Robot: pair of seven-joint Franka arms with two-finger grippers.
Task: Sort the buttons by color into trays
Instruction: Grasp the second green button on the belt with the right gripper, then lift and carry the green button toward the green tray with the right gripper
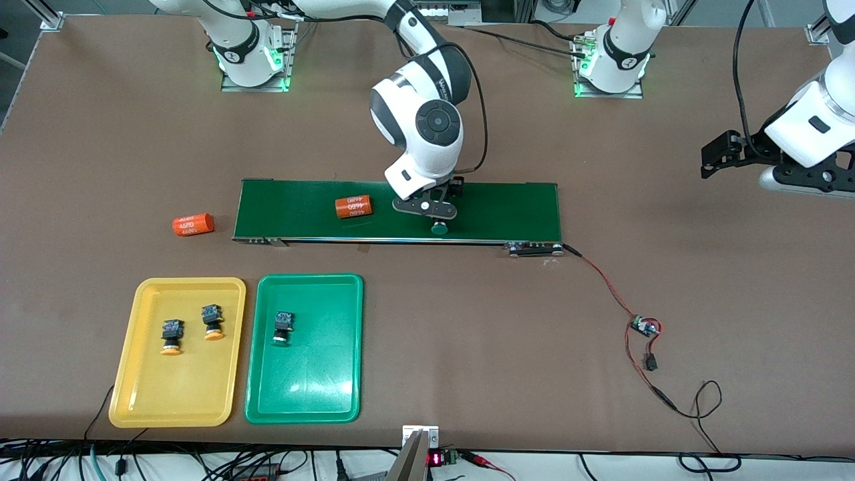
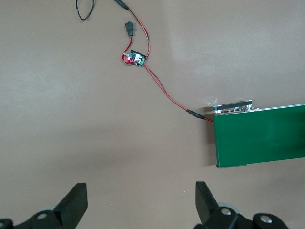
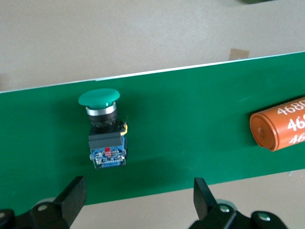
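My right gripper (image 3: 136, 200) hangs open over the long dark-green belt (image 1: 494, 207), jaws still well above the last green-capped push-button (image 3: 104, 129) lying there, lined up to lift it toward the shallow green plastic tray (image 1: 304, 401). My left gripper (image 2: 140, 202) waits open over bare table at its own end.

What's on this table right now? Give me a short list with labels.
yellow tray: two yellow buttons
green tray: one green button
belt: second green button, orange cylinder
table: another orange cylinder beside belt
right gripper: open, over the belt's button
left gripper: open, waiting over bare table
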